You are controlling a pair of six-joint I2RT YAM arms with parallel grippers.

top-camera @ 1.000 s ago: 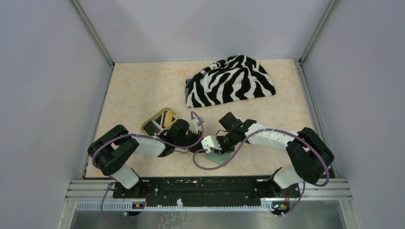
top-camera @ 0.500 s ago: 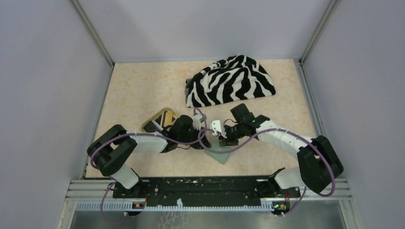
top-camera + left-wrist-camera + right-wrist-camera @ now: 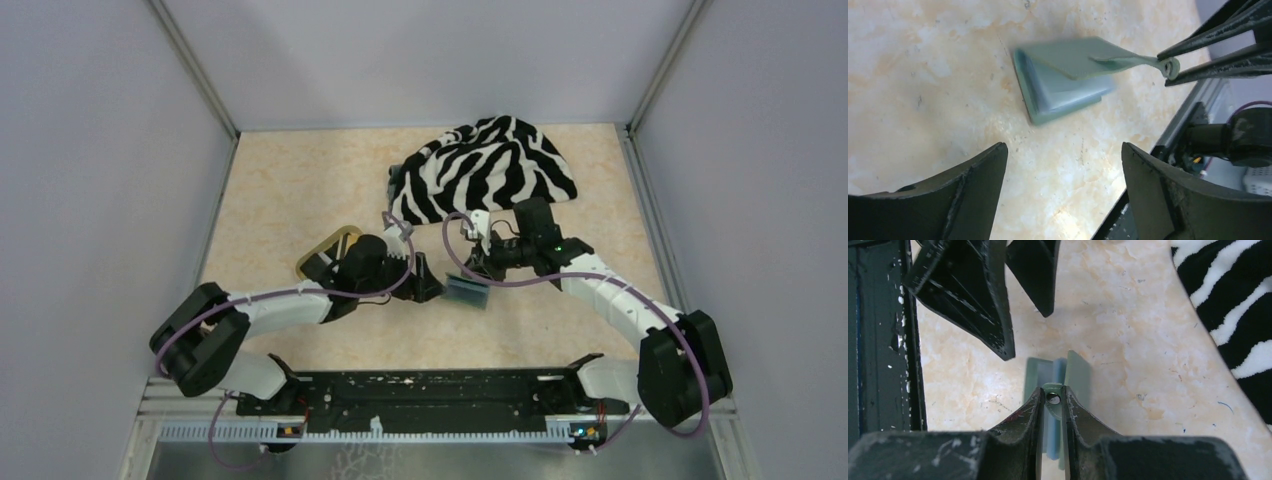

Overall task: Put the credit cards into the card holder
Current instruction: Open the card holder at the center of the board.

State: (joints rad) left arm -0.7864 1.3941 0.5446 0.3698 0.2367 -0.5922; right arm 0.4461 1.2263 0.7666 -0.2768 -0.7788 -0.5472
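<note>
The sage-green card holder [image 3: 1048, 102] lies on the table with its flap raised, showing a paler blue-grey inside. My right gripper [image 3: 1052, 391] is shut on the flap's snap tab [image 3: 1168, 67] and holds it up. In the top view the card holder [image 3: 467, 292] sits mid-table between the arms, with the right gripper [image 3: 470, 273] at its far edge. My left gripper [image 3: 1064, 149] stands open and empty just left of the holder, apart from it. The left gripper [image 3: 430, 284] has nothing between its fingers [image 3: 983, 305]. The credit cards are hidden; my left arm covers most of the tray.
A tan oval tray [image 3: 333, 240] lies under my left forearm. The zebra-striped cloth [image 3: 485, 170] is heaped at the back right, close behind the right wrist, and the cloth [image 3: 1233, 300] also fills that view's right side. The black base rail [image 3: 878, 340] runs along the near edge.
My left gripper has opened and risen a little. The right gripper has carried the holder's tab away from the near edge, and the holder has slid toward mid-table.
</note>
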